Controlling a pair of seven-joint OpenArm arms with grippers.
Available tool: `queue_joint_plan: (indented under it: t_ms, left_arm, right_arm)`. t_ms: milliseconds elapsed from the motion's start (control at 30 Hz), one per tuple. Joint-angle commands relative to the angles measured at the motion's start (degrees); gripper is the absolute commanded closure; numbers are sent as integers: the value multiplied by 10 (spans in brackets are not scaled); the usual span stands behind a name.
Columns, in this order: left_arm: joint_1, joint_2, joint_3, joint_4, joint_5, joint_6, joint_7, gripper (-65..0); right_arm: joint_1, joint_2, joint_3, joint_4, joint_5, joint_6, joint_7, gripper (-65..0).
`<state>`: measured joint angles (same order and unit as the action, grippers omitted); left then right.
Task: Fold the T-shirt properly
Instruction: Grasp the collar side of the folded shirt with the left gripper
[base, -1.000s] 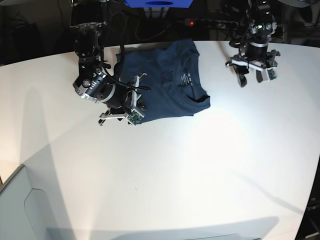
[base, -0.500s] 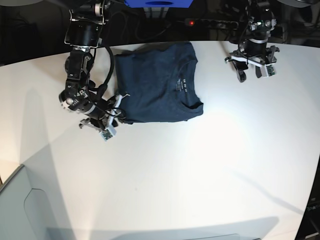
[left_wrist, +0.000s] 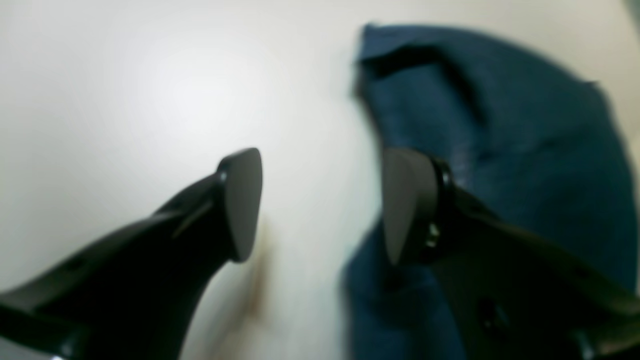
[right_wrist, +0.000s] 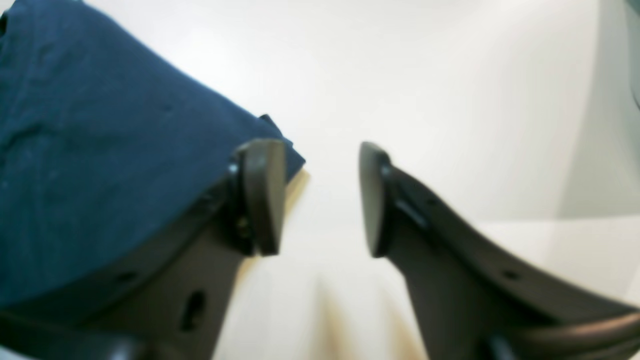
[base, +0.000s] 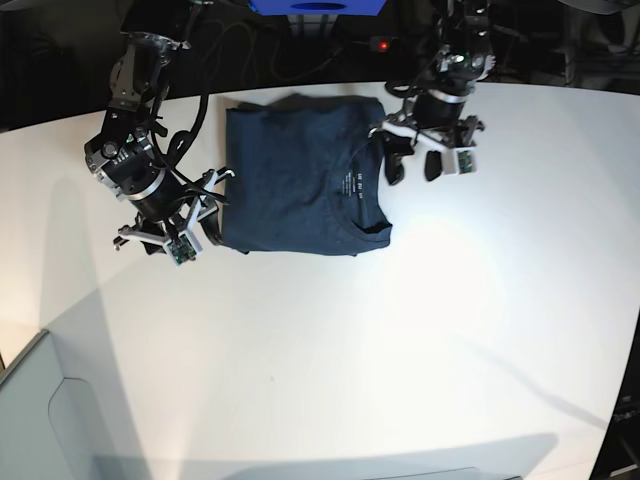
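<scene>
Left gripper (left_wrist: 320, 205) gapes beside T-shirt (left_wrist: 525, 150); base shows its fold.

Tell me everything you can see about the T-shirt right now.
The T-shirt is plain dark navy cloth, looks like soft cotton, folded into a rough rectangle lying flat on the white table. Its neckline, with a small label inside, faces the camera-right side. The right end effector sits at its lower left corner and the left end effector at its collar edge, both open; neither grips the cloth.
</scene>
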<state>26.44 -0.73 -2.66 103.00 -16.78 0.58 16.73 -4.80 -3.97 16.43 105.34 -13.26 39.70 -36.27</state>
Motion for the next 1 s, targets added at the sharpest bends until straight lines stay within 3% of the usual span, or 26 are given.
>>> queue_joint_plan:
  t_ms: [0,200,367,667,767,967]
  left_arm:
    - [-3,1,8,8,-3,-4,-10,-370]
    - [-32,2,64,0,-3,-3,-10,-370]
    - [-64,2,87,-70,-3,-2,-10,-370]
    - [-75,2,96,-124,-3,-5,-11,-364]
    - [-83,2,102,-138,-4,-6,-11,-290]
    - [-118,-4,149,-175,-4,-6,-10,-29]
  right_arm:
    - [-5,2,0,13,9,3,13,-274]
    - [-39,3,1,18,9,3,16,-301]
    - [-56,3,1,19,9,3,17,-301]
    - [-77,3,1,54,8,3,12,-301]
    - [-85,3,1,78,8,3,12,-301]
    - [-104,3,17,124,7,3,12,-301]
